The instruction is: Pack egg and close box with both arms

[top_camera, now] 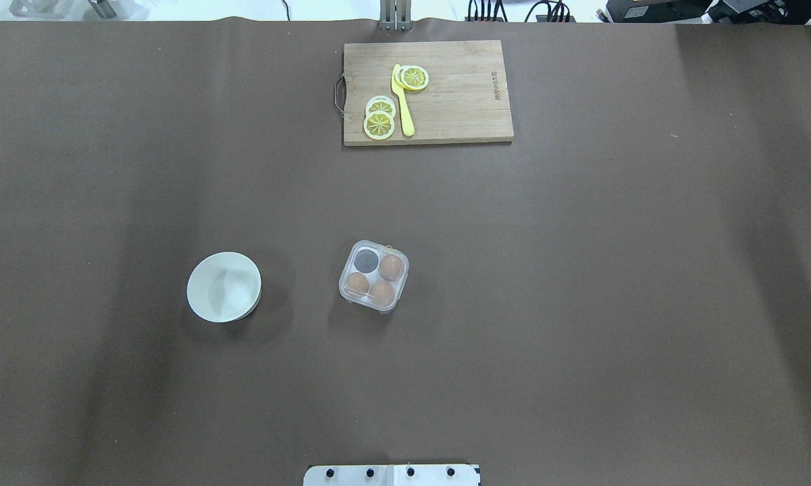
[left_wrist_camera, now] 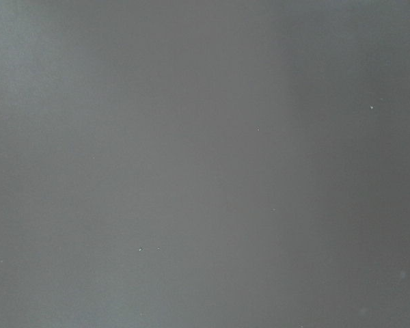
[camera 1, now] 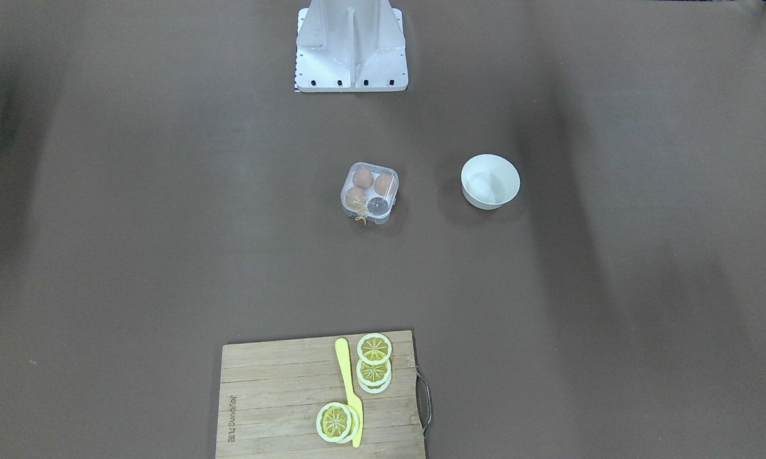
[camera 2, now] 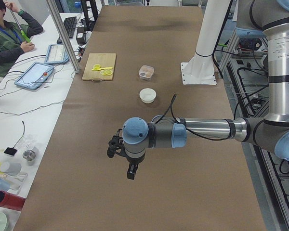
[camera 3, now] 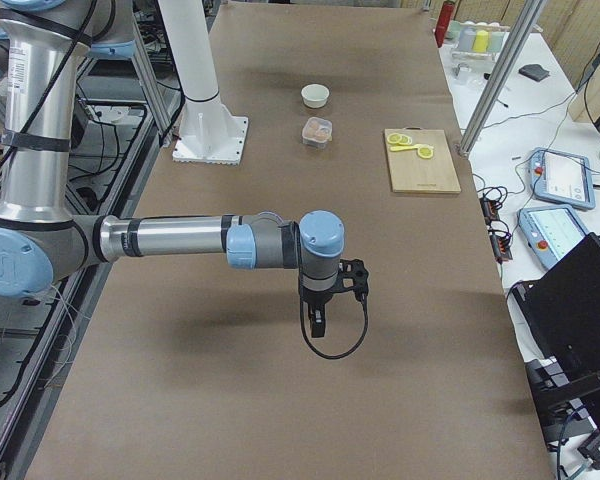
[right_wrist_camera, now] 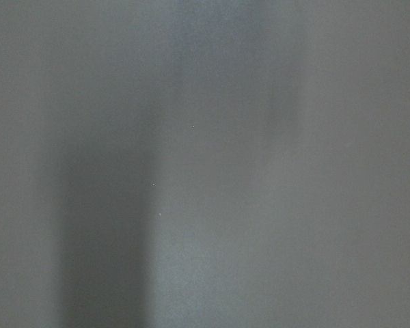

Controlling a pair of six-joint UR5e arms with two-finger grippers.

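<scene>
The clear plastic box (top_camera: 373, 275) stands mid-table, also in the front view (camera 1: 370, 192). Three look-alike brown eggs sit in its cells (top_camera: 391, 267) (top_camera: 358, 283) (top_camera: 381, 291); I cannot tell which is the task's egg. The fourth cell (top_camera: 366, 259) is empty. The lid seems to lie down over the cells. A yellow string (camera 1: 360, 218) hangs at its edge. My left gripper (camera 2: 130, 172) and right gripper (camera 3: 315, 325) hang over bare table far from the box. They show only in the side views, so I cannot tell whether they are open or shut.
A white bowl (top_camera: 223, 287) stands left of the box in the overhead view. A wooden cutting board (top_camera: 459, 115) with lemon slices (top_camera: 379, 125) and a yellow knife (top_camera: 402, 101) lies at the far edge. The white robot base (camera 1: 351, 48) is behind the box. Both wrist views show only blurred table.
</scene>
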